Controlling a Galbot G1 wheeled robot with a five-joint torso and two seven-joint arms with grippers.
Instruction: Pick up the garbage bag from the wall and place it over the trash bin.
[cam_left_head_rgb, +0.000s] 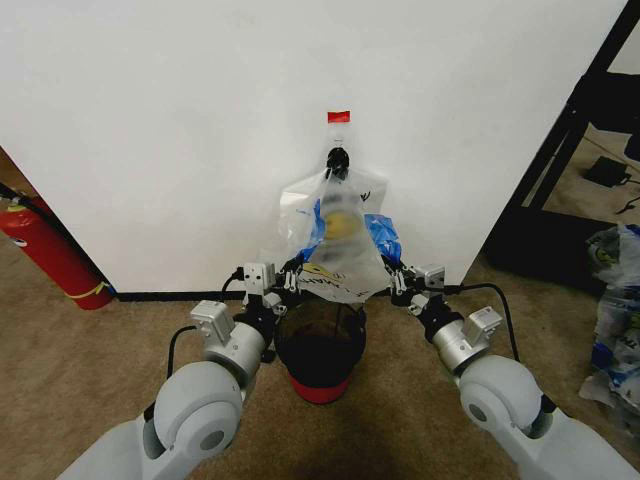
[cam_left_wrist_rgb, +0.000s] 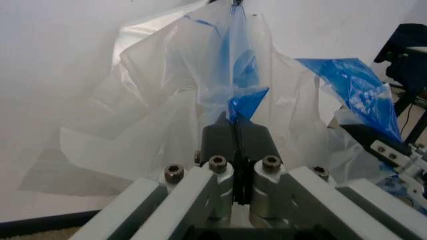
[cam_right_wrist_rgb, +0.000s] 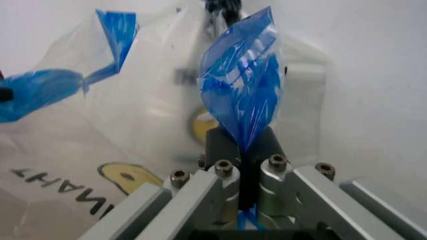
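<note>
The garbage bag (cam_left_head_rgb: 338, 235), translucent white with a yellow smiley and blue patches, hangs from a black hook under red tape (cam_left_head_rgb: 339, 117) on the white wall (cam_left_head_rgb: 200, 120). Its lower part is held out between my grippers above the black mesh trash bin (cam_left_head_rgb: 320, 345) with a red base. My left gripper (cam_left_head_rgb: 293, 272) is shut on a blue patch of the bag (cam_left_wrist_rgb: 243, 102) in the air in front of the wall. To the right, my right gripper (cam_left_head_rgb: 393, 275) is shut on another blue patch (cam_right_wrist_rgb: 243, 95). The bag's "THANK YOU" print (cam_right_wrist_rgb: 60, 187) shows in the right wrist view.
A red fire extinguisher (cam_left_head_rgb: 50, 250) leans at the wall on the left. A black shelf frame (cam_left_head_rgb: 570, 150) stands at the right, with more plastic bags (cam_left_head_rgb: 615, 300) on the brown carpet beside it. A black baseboard (cam_left_head_rgb: 170, 296) runs along the wall.
</note>
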